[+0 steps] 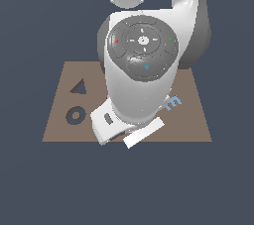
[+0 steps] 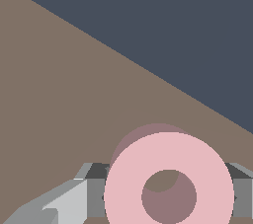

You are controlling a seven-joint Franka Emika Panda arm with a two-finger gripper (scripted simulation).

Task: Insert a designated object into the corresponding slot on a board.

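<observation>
In the wrist view the pale-pink ring [image 2: 123, 188] sits between my gripper's [image 2: 169, 196] two grey fingers [image 2: 95, 196], which press on its opposite sides. The ring hangs just above the brown board [image 2: 64, 94]. In the exterior view the arm hides almost all of the ring, and my gripper [image 1: 130, 132] is low over the board's [image 1: 198, 125] front edge, near its middle. The dark ring-shaped slot [image 1: 75, 115] with a brown centre lies towards the exterior view's left, apart from the gripper.
A dark triangular recess [image 1: 79, 87] lies just behind the ring-shaped slot. A blue E [image 1: 173, 102] rests on the board at the exterior view's right of the arm. The bulky white arm covers the board's middle.
</observation>
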